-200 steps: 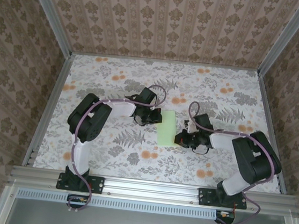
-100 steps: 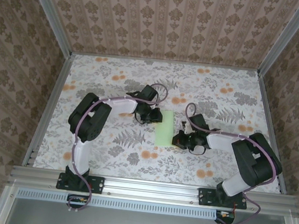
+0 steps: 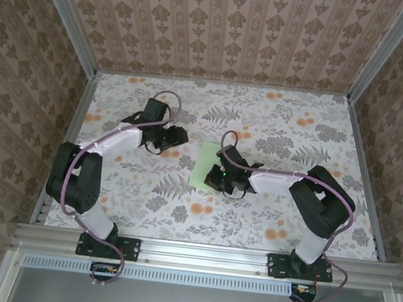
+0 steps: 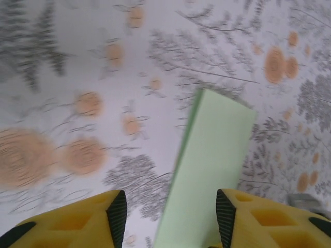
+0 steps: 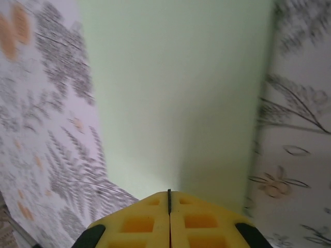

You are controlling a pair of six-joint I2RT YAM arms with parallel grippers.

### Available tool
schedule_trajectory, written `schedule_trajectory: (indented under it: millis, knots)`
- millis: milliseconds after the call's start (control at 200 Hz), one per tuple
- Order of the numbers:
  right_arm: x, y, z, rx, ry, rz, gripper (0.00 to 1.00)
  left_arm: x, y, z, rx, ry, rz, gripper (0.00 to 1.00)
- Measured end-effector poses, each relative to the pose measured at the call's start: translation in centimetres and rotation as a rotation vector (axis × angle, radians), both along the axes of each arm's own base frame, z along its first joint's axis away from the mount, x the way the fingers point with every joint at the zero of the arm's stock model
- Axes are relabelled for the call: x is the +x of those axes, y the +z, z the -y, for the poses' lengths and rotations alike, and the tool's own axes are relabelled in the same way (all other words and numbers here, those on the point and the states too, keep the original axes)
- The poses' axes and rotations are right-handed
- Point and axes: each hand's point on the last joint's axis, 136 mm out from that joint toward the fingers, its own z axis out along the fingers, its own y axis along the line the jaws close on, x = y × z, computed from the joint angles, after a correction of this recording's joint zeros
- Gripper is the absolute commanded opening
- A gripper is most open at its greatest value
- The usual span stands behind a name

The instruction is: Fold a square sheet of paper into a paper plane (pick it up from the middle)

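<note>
Right at the near edge, the aluminium rail [image 3: 204, 253] carries both arm bases. Up from there, the right pincer [image 3: 214, 176] is clenched: yellow fingers [image 5: 201, 222] pressed together, only a thin dark seam between them. The tips sit at the near end of the sheet of paper [image 3: 204, 162]; whether they nip it or merely rest on it, I cannot tell. The paper lies flat on the surface [image 3: 277, 123], about the middle and slightly tilted. It's a narrow pale green oblong, plain and matte, with crisp straight edges. From above, the right pincer's dark body covers its near right corner. Further out to the left, the left pincer [image 3: 176, 136] hangs released, its yellow fingers [image 4: 111, 212] spread wide, apart from the green strip lying ahead of them. A purple cable [image 3: 168, 94] loops over that wrist. The surface is printed with grey ferns and orange blooms. Beyond it, brown patterned wallpaper [image 3: 222, 29] closes the back
</note>
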Motion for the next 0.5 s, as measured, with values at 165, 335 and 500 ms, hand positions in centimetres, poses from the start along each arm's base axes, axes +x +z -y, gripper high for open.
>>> schedule_trajectory:
  millis: [165, 335, 500]
  knots:
    - [2.5, 2.8, 0.1, -0.042, -0.017, 0.076, 0.13, -1.6, -0.9, -2.7, 0.032, 0.047, -0.038, 0.67]
    - [5.6, 4.9, 1.3, -0.114, -0.025, 0.129, 0.13, -2.3, -0.3, -3.4, 0.051, 0.045, -0.024, 0.75]
    - [9.1, 4.1, 1.5, -0.175, -0.006, 0.136, 0.13, -2.5, -0.3, -3.9, 0.080, 0.034, 0.000, 0.95]
